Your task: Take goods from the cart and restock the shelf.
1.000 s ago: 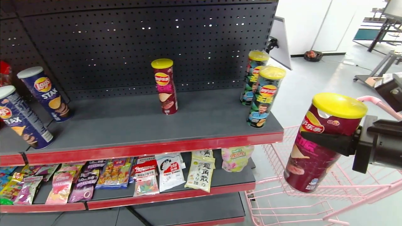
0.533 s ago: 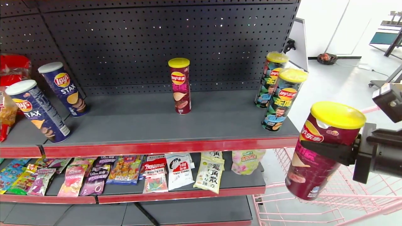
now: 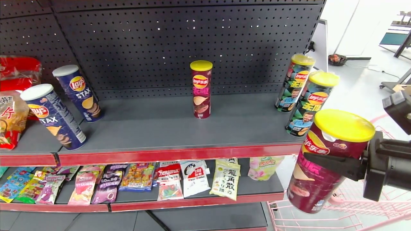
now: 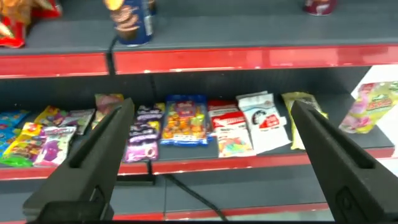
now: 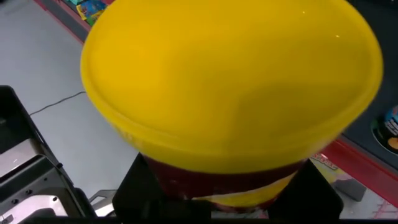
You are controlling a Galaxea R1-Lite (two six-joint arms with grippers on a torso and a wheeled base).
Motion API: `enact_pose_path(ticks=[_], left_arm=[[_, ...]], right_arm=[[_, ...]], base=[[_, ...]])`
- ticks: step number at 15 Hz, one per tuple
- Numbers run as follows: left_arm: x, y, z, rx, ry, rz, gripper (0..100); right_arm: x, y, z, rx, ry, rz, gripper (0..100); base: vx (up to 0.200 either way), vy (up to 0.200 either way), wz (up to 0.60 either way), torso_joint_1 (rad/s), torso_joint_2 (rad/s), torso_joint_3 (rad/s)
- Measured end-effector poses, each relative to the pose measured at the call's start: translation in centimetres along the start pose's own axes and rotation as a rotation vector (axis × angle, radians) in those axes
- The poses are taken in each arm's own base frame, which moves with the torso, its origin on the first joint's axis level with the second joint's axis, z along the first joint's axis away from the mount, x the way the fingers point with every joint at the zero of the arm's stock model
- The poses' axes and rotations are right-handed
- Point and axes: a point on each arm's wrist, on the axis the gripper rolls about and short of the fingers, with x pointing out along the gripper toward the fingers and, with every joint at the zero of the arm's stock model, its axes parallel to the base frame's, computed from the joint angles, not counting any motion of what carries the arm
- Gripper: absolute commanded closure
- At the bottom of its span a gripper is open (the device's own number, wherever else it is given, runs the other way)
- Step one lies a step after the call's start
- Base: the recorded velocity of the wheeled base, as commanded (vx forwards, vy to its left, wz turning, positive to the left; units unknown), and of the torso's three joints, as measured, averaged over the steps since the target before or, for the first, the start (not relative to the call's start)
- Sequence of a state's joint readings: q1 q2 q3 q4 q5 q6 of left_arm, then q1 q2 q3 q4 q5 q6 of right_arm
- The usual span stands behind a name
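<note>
Five chip cans (image 3: 201, 89) are stood on the upper shelf (image 3: 160, 131) — a sixth, the maroon chip can (image 3: 316, 189), is clamped in the right pincer (image 3: 327, 160) above the pink cart (image 3: 308, 219), not yet shelved. The left pincer (image 4: 211, 155) is spread wide, empty.

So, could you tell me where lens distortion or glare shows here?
Head view: the blue can and green can lean outward from lens bending; light shines through holes in the back panel. Right wrist view: the held can looms close to the lens.
</note>
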State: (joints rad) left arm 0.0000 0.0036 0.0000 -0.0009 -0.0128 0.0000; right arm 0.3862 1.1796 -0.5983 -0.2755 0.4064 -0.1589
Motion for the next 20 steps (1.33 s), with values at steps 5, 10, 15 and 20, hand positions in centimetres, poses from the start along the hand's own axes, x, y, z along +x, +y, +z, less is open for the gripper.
enact_pose_path(ticks=[5, 10, 15, 20], left_arm=[[0.0, 0.0, 0.0, 0.0, 0.0, -0.001, 0], [0.0, 0.0, 0.0, 0.0, -0.001, 0.0, 0], [0.0, 0.0, 0.0, 0.0, 0.0, 0.0, 0], [0.0, 0.0, 0.0, 0.0, -0.001, 0.0, 0]], right_arm=[[0.0, 0.0, 0.1, -0.004, -0.002, 0.001, 100], [0.0, -0.1, 0.8, -0.053, -0.04, -0.007, 100], [-0.1, -0.4, 2.2, -0.069, -0.08, -0.029, 100], [-0.2, -0.4, 2.6, -0.075, -0.094, -0.03, 100]], base=[[0.0, 0.08, 0.0, -0.001, 0.0, 0.0], [0.08, 0.0, 0.0, 0.002, 0.0, 0.002], [0.16, 0.0, 0.0, 0.0, 0.0, 0.003], [0.0, 0.0, 0.0, 0.0, 0.0, 0.0]])
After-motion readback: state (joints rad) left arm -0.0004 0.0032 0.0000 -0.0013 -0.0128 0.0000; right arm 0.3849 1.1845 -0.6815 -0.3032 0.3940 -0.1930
